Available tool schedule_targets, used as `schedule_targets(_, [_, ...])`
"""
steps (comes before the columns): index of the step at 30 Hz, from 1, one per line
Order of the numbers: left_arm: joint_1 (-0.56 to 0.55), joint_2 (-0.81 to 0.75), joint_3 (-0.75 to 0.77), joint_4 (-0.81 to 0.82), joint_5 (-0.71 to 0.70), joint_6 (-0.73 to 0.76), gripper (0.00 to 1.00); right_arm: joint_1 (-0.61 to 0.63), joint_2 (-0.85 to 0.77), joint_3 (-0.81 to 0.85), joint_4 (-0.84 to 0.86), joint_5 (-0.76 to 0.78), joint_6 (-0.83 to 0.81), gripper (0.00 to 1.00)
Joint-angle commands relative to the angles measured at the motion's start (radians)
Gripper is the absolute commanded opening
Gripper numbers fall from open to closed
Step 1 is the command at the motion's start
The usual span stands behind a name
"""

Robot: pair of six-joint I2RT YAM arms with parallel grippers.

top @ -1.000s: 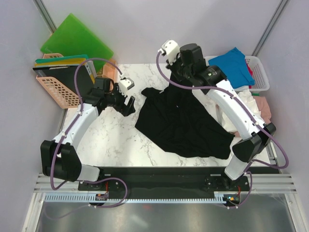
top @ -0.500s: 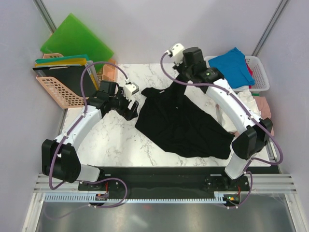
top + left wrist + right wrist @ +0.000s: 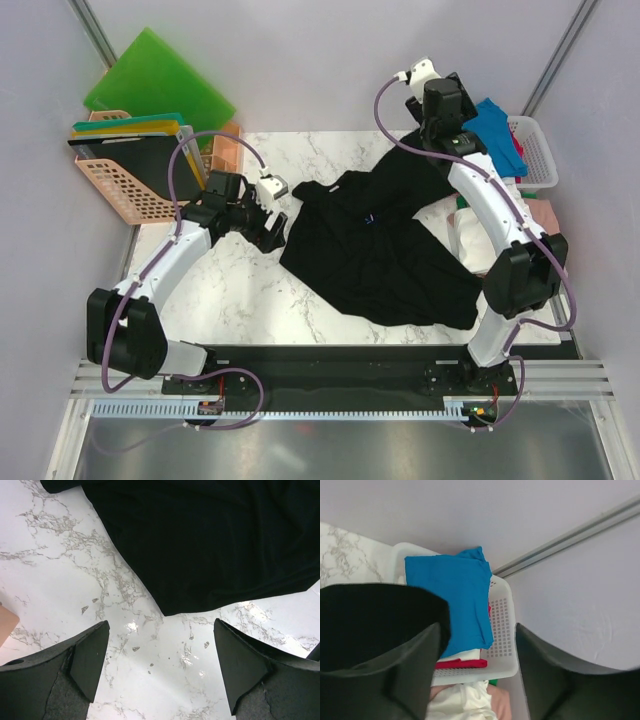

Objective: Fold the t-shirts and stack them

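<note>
Left wrist: black t-shirt (image 3: 210,540) lies just beyond left gripper (image 3: 161,655) (jaws wide; empty).

Bare marble surface (image 3: 240,290) lies free on the left and near side, where the left tool (image 3: 161,630) hangs with its fingers spread, just short of the black t-shirt (image 3: 380,250) covering the middle and right. The peach basket (image 3: 115,180) and green board (image 3: 155,80) block the far left corner. The white basket (image 3: 537,150) holding a blue shirt (image 3: 495,122) blocks the far right.
</note>
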Motion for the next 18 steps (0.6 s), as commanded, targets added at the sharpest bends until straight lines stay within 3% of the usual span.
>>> schedule_targets(1, [-0.001,-0.034,-0.016,0.016,0.015,0.022,0.92,0.003,0.031,-0.007,0.13,0.164,-0.033,0.76])
schedule_targets(6, [-0.001,-0.04,-0.028,0.013,0.014,0.027,0.92,0.009,-0.011,-0.005,-0.039,0.111,0.072,0.82])
schedule_targets(9, [-0.001,-0.022,-0.019,-0.013,0.02,0.039,0.92,0.019,-0.084,-0.042,-0.211,-0.073,0.145,0.83])
schedule_targets(10, [-0.001,-0.016,-0.019,-0.022,0.021,0.041,0.92,0.022,-0.145,-0.065,-0.245,-0.228,0.173,0.83])
schedule_targets(14, [-0.005,0.049,-0.014,-0.042,0.047,0.033,0.92,0.025,-0.297,-0.214,-0.328,-0.467,0.231,0.81])
schedule_targets(18, [-0.005,0.136,0.019,-0.044,0.052,-0.011,0.92,0.026,-0.4,-0.376,-0.31,-0.525,0.241,0.82])
